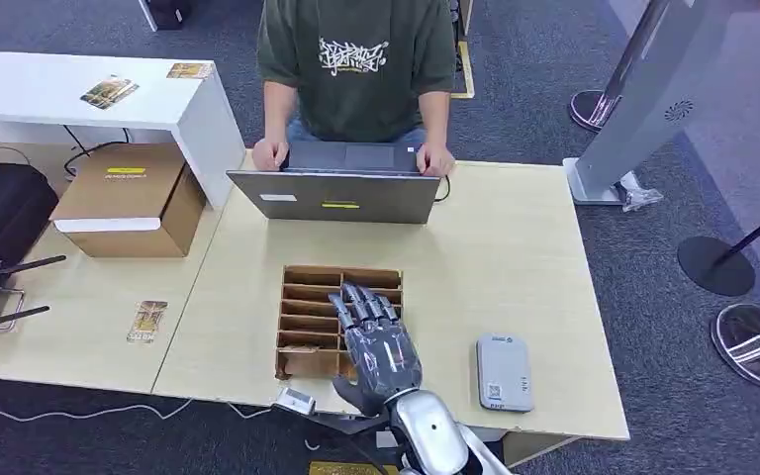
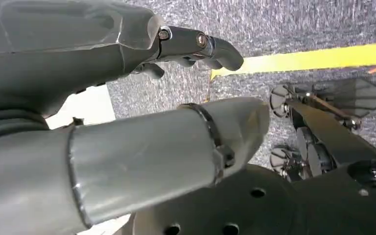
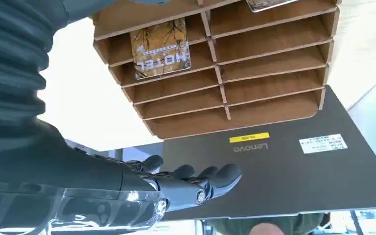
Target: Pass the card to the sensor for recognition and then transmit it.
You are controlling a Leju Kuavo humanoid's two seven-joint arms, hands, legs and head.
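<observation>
The right robot hand (image 1: pixel 378 336) covers part of the wooden card rack (image 1: pixel 309 319) near the table's (image 1: pixel 515 267) front edge; the sensor's (image 1: pixel 504 372) label is illegibly small.

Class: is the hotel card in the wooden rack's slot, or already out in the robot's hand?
In. The hotel card stands in a slot of the wooden rack; the right hand hovers above, fingers apart, holding nothing.

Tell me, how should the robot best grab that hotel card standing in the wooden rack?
Probably by the card's exposed edge, which sticks up out of its slot in the wooden rack. Come from above, pinching its two flat faces: the dividers hide the rest. The right hand hovers over the rack, holding nothing.
</observation>
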